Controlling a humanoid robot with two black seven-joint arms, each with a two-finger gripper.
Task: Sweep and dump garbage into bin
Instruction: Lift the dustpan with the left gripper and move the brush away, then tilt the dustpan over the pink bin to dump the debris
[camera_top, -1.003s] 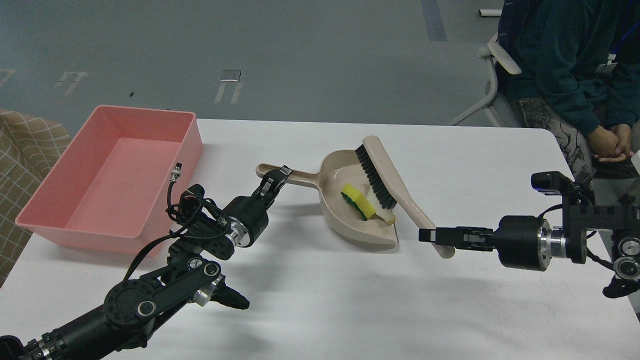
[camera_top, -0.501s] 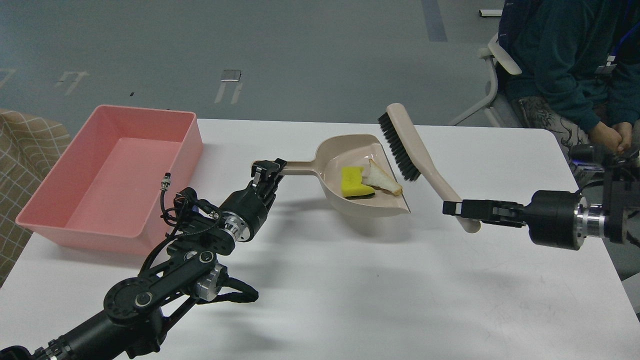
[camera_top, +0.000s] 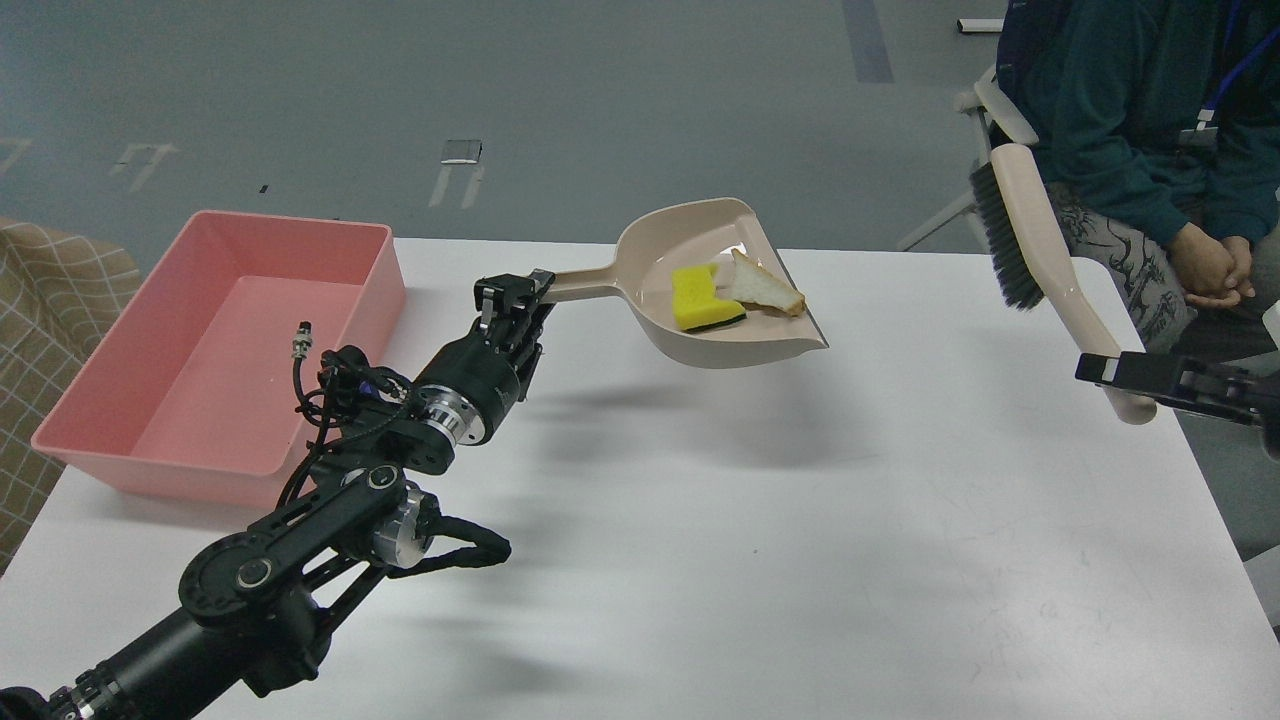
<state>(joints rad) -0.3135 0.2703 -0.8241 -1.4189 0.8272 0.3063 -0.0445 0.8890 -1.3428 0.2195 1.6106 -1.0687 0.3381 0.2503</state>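
Note:
My left gripper (camera_top: 515, 292) is shut on the handle of the beige dustpan (camera_top: 715, 345) and holds it lifted above the table's middle. In the pan lie the garbage: a yellow sponge scrap with a dark green layer (camera_top: 703, 301) and an off-white and tan strip (camera_top: 765, 288). My right gripper (camera_top: 1105, 371) is shut on the handle of the beige black-bristled brush (camera_top: 1040, 237), raised at the table's right edge. The pink bin (camera_top: 225, 350) stands at the table's left and holds nothing I can see.
The white table (camera_top: 760, 540) spreads below both arms. A seated person in dark clothes (camera_top: 1140, 130) and a chair are beyond the far right corner. A checked fabric thing (camera_top: 50, 310) sits left of the bin.
My left gripper has lifted the dustpan with the garbage up off the table. My right gripper has drawn the brush away to the right and up.

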